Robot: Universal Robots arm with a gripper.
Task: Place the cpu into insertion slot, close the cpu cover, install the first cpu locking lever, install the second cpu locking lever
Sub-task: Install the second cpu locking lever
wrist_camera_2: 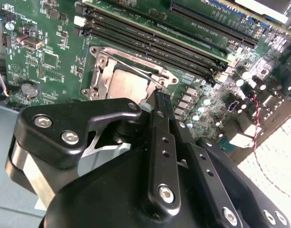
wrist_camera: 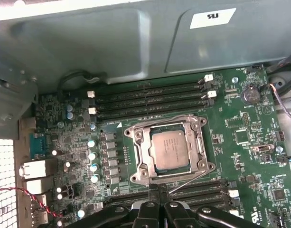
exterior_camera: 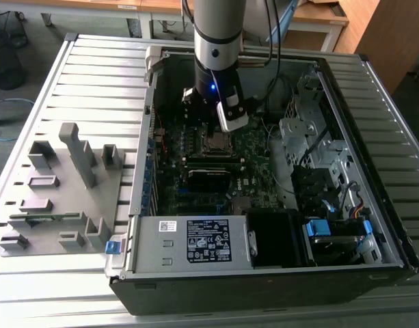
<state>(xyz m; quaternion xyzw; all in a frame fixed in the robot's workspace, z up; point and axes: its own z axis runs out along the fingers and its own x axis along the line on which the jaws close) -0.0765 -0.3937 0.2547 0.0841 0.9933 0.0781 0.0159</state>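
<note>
The cpu [wrist_camera: 170, 151] lies flat in the socket on the green motherboard [wrist_camera: 245, 156], its silver-grey top showing through the window of the cpu cover [wrist_camera: 138, 153], which is down over it. In the second wrist view the cpu [wrist_camera_2: 127, 85] and the cpu cover [wrist_camera_2: 100, 70] sit just beyond my fingertips. A thin wire locking lever [wrist_camera: 188, 182] slants out from the socket's near side, its free end close to my gripper [wrist_camera: 159, 205]. My gripper [wrist_camera_2: 158, 97] is shut, its tip at or touching that lever [wrist_camera_2: 136, 73]. In the exterior view the gripper [exterior_camera: 213, 117] hangs over the socket [exterior_camera: 214, 143].
Black memory slots [wrist_camera: 150, 97] run along both sides of the socket. The open computer case [exterior_camera: 346, 82] walls in the board, with a power supply [exterior_camera: 195, 240] at the front and drive bays [exterior_camera: 312, 157] on the exterior view's right. A grey fixture tray [exterior_camera: 59, 184] lies outside on the exterior view's left.
</note>
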